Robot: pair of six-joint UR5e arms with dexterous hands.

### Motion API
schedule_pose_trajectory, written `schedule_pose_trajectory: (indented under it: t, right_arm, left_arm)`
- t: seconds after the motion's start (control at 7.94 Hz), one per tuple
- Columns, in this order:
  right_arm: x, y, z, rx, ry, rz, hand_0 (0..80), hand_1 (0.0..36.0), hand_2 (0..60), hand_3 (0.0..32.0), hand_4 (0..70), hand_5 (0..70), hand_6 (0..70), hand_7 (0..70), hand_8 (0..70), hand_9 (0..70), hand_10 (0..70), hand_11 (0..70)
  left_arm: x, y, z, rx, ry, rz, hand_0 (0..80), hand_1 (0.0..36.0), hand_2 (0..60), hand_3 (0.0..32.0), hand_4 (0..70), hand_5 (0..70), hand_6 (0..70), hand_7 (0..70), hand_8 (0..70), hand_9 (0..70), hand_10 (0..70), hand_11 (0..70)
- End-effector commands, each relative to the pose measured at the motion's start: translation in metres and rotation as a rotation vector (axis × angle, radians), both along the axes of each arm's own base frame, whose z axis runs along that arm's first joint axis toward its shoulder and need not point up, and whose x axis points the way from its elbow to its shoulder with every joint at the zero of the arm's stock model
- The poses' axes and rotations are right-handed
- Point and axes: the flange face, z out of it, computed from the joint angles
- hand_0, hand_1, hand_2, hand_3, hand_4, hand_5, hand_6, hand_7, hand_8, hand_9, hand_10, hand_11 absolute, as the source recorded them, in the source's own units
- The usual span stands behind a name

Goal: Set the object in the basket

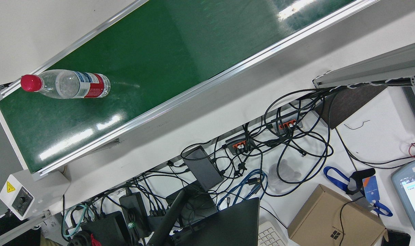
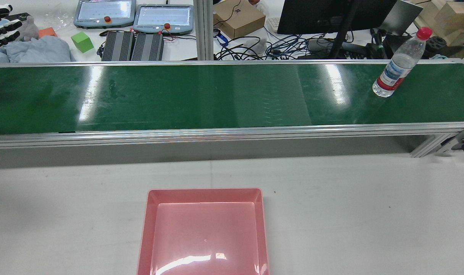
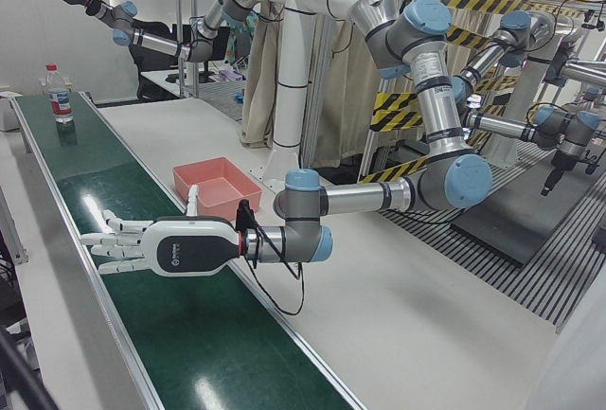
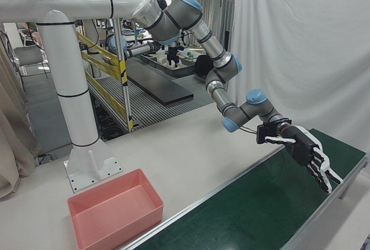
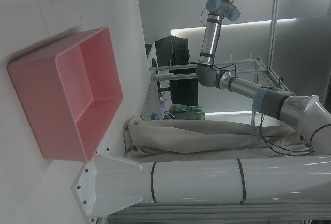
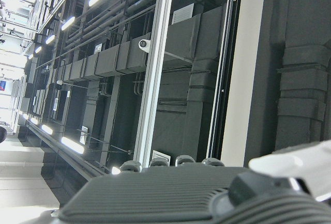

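The belt (image 2: 178, 99) is dark green; the basket (image 2: 203, 229) pink; the clear bottle (image 1: 69, 84) has a red cap and red-and-white label.

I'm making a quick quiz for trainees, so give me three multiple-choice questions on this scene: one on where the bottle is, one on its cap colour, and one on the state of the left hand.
1. Where is the bottle?
A. In the basket
B. On the belt
C. In the left hand

2. What colour is the cap?
A. Red
B. Blue
C. White

3. What is the state of the left hand?
A. Shut on the bottle
B. Shut on nothing
C. Open

Answers:
1 B: the bottle stands upright on the green belt, far from the empty basket.
2 A: the cap is red.
3 C: the left hand hovers over the belt with its fingers apart, holding nothing.
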Motion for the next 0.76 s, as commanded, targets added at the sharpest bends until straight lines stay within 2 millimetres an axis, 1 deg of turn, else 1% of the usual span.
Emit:
schedule_pose_trajectory:
  t: [0.0, 0.38, 0.5, 0.63]
  right_arm:
    - [0.0, 0.0, 0.0, 0.0, 0.0, 0.0, 0.0, 0.0, 0.0, 0.0, 0.0, 0.0, 0.0, 0.0, 0.0, 0.0, 0.0, 0.0]
    - [0.0, 0.0, 0.0, 0.0, 0.0, 0.0, 0.0, 0.0, 0.0, 0.0, 0.0, 0.0, 0.0, 0.0, 0.0, 0.0, 0.0, 0.0]
    - [0.0, 0.0, 0.0, 0.0, 0.0, 0.0, 0.0, 0.0, 0.0, 0.0, 0.0, 0.0, 0.0, 0.0, 0.0, 0.0, 0.0, 0.0]
    - [0.0, 0.0, 0.0, 0.0, 0.0, 0.0, 0.0, 0.0, 0.0, 0.0, 0.0, 0.0, 0.0, 0.0, 0.0, 0.0, 0.0, 0.0]
  left_arm:
    - [-0.0003, 0.0, -0.0001, 0.0, 0.0, 0.0, 55.6, 4.6, 0.0, 7.8, 4.9, 30.5, 3.5, 2.6, 9.8, 10.4, 2.8, 5.3]
    - [0.0006, 0.0001, -0.0001, 0.0, 0.0, 0.001, 55.8, 4.9, 0.0, 8.0, 5.1, 30.6, 3.5, 2.4, 9.6, 10.3, 2.7, 5.2]
    - [-0.0003, 0.0, -0.0001, 0.0, 0.0, 0.0, 55.9, 5.2, 0.0, 6.6, 8.6, 31.6, 4.8, 3.2, 11.9, 11.7, 3.4, 6.0]
    - [-0.0003, 0.0, -0.0001, 0.0, 0.0, 0.0, 55.8, 5.3, 0.0, 6.8, 8.5, 31.6, 4.8, 3.3, 11.5, 11.4, 3.6, 6.4]
